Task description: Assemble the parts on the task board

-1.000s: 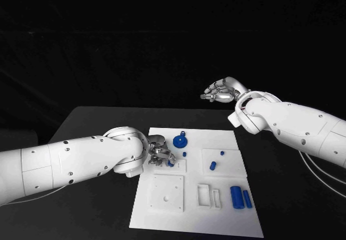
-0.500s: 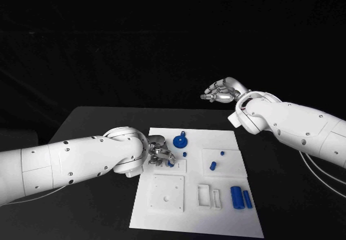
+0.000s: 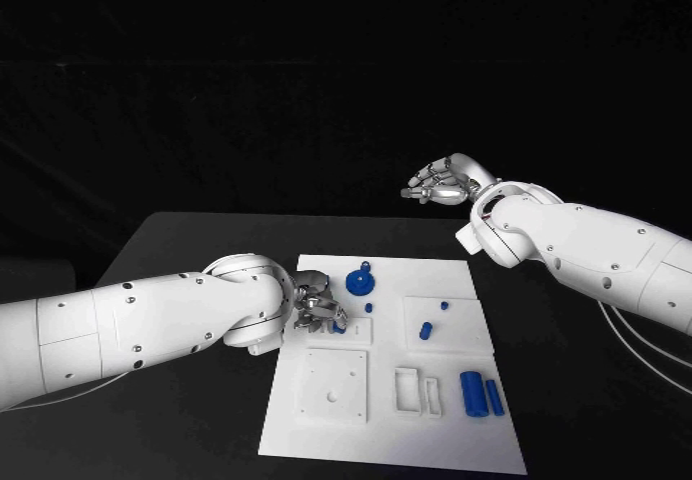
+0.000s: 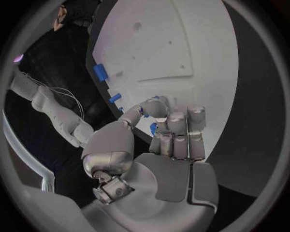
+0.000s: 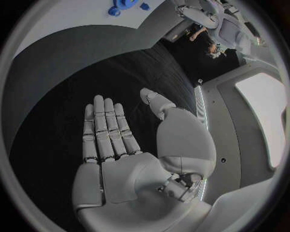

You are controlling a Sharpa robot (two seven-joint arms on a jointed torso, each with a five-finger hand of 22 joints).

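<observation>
Task board (image 3: 433, 440) lies mid-frame in the head view, a white plate on the black surface (image 3: 188, 250), running from centre to the lower edge. Left hand (image 3: 320, 312) sits at the board's upper left margin, fingers curled over a small blue part (image 3: 339, 325) just beside a raised square block (image 3: 335, 385). Judged: the hand is low and close because it is picking or seating this piece. Blue round gear-like part (image 3: 359, 282) lies right of the hand, near the board's top. Small blue peg (image 3: 426, 331) rests mid-board; two blue cylinders (image 3: 480, 394) lie side by side lower right, apart from the hand, probably waiting their turn. Right hand (image 3: 440, 187) is raised at upper right of centre, well clear of the board, holding nothing; likely parked to keep the workspace free.

Left wrist view: left hand (image 4: 166, 137) has its fingers (image 4: 179, 126) bent and pressed close together, with blue showing between thumb and fingers at the small blue part (image 4: 152, 128). It appears pinched, the grip itself partly hidden. Task board (image 4: 181, 43) spreads behind.

Right wrist view: right hand (image 5: 121, 150) lies flat, fingers (image 5: 106, 125) straight and side by side, thumb apart, empty above the dark surface (image 5: 72, 72). Gear-like part (image 5: 119, 7) is at the frame's top edge.
</observation>
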